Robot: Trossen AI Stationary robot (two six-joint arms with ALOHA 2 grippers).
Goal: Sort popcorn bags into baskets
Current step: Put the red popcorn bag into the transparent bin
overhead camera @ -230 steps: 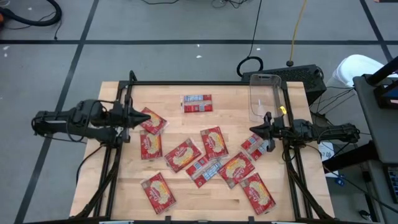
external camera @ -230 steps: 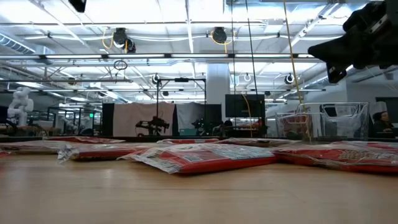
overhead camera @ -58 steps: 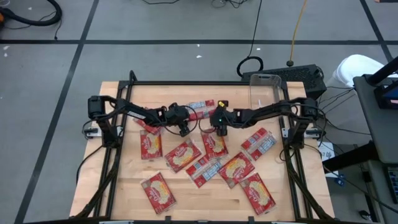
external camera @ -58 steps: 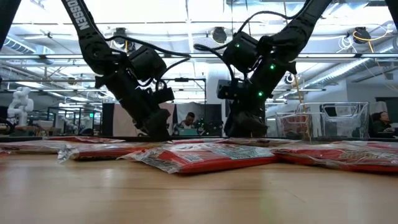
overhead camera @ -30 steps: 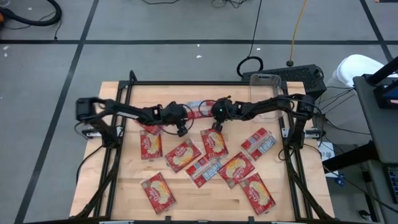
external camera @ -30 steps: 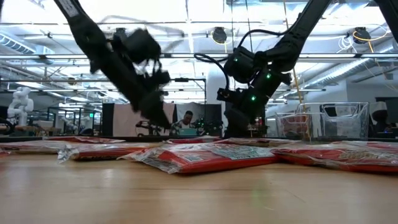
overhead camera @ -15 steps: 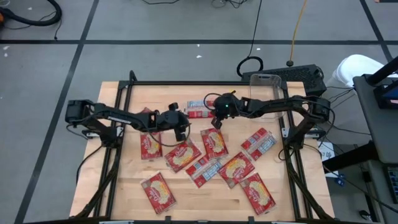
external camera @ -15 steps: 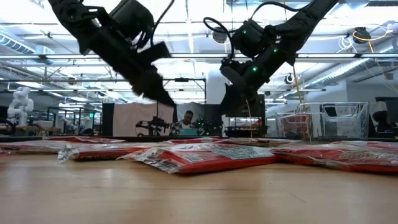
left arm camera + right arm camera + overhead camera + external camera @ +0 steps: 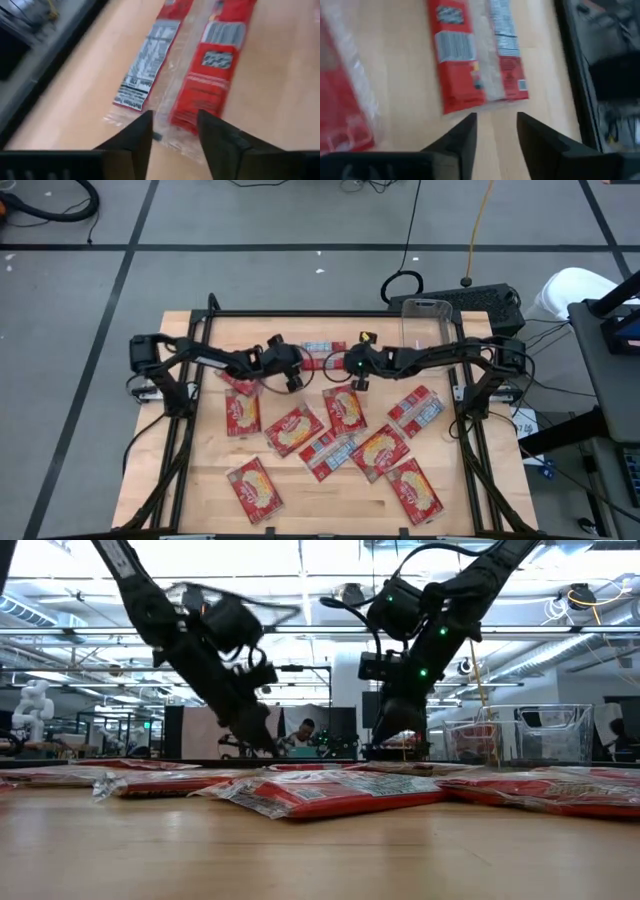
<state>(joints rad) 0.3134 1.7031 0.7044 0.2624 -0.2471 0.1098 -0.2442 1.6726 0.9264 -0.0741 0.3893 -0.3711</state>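
Pale wood worktop (image 9: 210, 450) sitting on grey floor, w/ both arms reaching in toward its far middle. Left gripper (image 9: 292, 380) is hovering low over the near-left end of a back-up packet (image 9: 322, 348); jaws spread, nothing between them, fingers (image 9: 132, 142) showing apart in left wrist view w/ that packet's clear seam edge just ahead. Right gripper (image 9: 357, 381) is hovering beside the same packet's other end; jaws also spread and empty, fingers (image 9: 460, 140) parted in right wrist view, packet's barcode side lying flat just beyond the tips. Whether either tip is touching the wood is hard to tell, prob. just above it. Grippers are sitting near each other, apart.

Outward: remaining popcorn bags (image 9: 345, 408) are lying scattered flat across middle and near half of worktop, mostly red face up, some overlapping at centre. Clear basket (image 9: 424, 335) is standing at far right edge, looks empty. Low view: a person is sitting far back in the room.
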